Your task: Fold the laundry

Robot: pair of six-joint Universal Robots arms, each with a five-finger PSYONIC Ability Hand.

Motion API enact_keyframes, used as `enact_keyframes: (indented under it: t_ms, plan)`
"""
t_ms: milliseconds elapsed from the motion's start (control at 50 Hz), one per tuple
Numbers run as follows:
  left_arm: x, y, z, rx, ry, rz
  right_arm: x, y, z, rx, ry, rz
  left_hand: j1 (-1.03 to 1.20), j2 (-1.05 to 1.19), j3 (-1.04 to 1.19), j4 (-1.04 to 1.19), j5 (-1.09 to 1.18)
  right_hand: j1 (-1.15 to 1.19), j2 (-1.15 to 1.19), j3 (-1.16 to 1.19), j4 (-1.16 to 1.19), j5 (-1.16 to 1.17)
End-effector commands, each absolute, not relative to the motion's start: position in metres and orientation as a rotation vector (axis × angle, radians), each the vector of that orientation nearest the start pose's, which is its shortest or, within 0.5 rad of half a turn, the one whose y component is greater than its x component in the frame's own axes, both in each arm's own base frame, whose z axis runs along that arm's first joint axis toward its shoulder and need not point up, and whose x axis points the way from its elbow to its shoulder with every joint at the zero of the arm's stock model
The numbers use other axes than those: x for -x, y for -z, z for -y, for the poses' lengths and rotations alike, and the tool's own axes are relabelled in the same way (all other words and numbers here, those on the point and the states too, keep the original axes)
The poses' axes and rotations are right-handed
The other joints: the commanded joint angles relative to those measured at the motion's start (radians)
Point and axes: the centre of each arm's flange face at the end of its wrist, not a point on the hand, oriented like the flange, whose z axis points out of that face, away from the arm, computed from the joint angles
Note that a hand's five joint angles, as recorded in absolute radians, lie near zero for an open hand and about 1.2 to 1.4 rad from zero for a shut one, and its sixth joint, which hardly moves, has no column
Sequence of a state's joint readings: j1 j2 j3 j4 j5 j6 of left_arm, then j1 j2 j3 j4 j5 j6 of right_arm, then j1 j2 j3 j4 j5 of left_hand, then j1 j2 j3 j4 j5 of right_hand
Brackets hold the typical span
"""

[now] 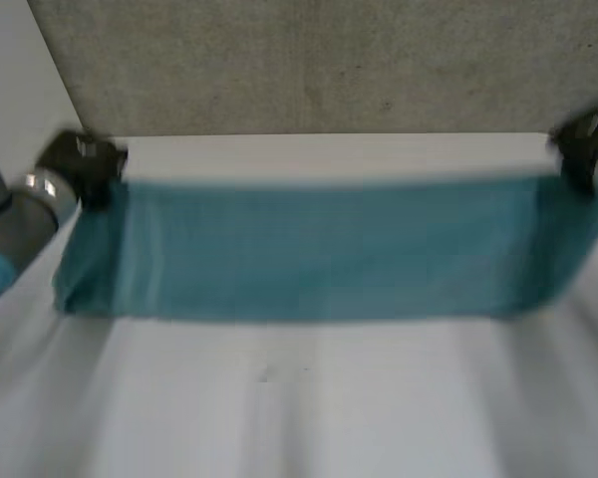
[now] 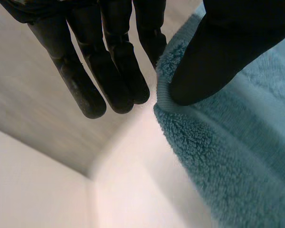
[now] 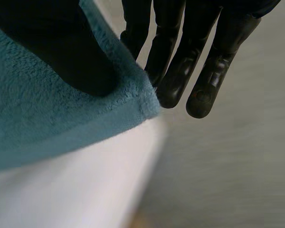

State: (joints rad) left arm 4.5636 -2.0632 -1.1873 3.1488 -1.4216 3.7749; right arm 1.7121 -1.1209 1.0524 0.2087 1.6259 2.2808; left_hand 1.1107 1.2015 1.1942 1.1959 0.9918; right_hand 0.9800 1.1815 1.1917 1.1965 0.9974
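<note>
Head view, towel: the teal towel [image 1: 329,249] is stretched wide between my two hands, across the far part of the white table [image 1: 299,408].
Head view, hands: my left hand [image 1: 80,164] is at one far corner and my right hand [image 1: 583,149] at the other. A grey surface [image 1: 329,60] lies beyond the table.
Left wrist view, grip: my thumb [image 2: 218,52] presses the towel's corner against a finger behind it. My other fingers [image 2: 109,71] hang straight just beside the edge.
Right wrist view, grip: my thumb [image 3: 61,47] lies on the corner, pinching it against a finger underneath. The remaining fingers [image 3: 180,71] point straight past the hem.
</note>
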Motion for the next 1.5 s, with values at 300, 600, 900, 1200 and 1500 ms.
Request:
enact_keyframes:
  t_ms: [300, 600, 900, 1200, 1500]
  plan:
    - [0.203, -0.392, 0.383, -0.381, 2.664, -1.092, -0.182, -0.435, 0.356, -0.457, -2.324, 1.171, 0.286, 0.195, 0.202, 0.200, 0.230, 0.416, 0.215, 0.205, 0.200, 0.224]
    - [0.212, -0.234, 0.382, -0.625, 2.431, -1.642, -0.195, -0.252, 0.365, -0.829, -2.075, 1.710, 0.286, 0.195, 0.202, 0.200, 0.230, 0.416, 0.215, 0.205, 0.200, 0.224]
    - [0.201, -0.145, 0.329, -0.803, 2.047, -2.026, -0.188, -0.171, 0.339, -1.013, -1.719, 2.031, 0.286, 0.195, 0.202, 0.200, 0.230, 0.416, 0.215, 0.205, 0.200, 0.224]
    - [0.159, -0.178, 0.215, -0.977, 1.277, -2.535, -0.112, -0.201, 0.253, -1.419, -0.911, 2.127, 0.286, 0.195, 0.202, 0.200, 0.230, 0.416, 0.215, 0.205, 0.200, 0.224]
    - [0.181, -0.183, 0.290, -0.973, 1.648, -2.257, -0.125, -0.203, 0.319, -1.178, -1.316, 1.946, 0.286, 0.195, 0.202, 0.200, 0.230, 0.416, 0.215, 0.205, 0.200, 0.224]
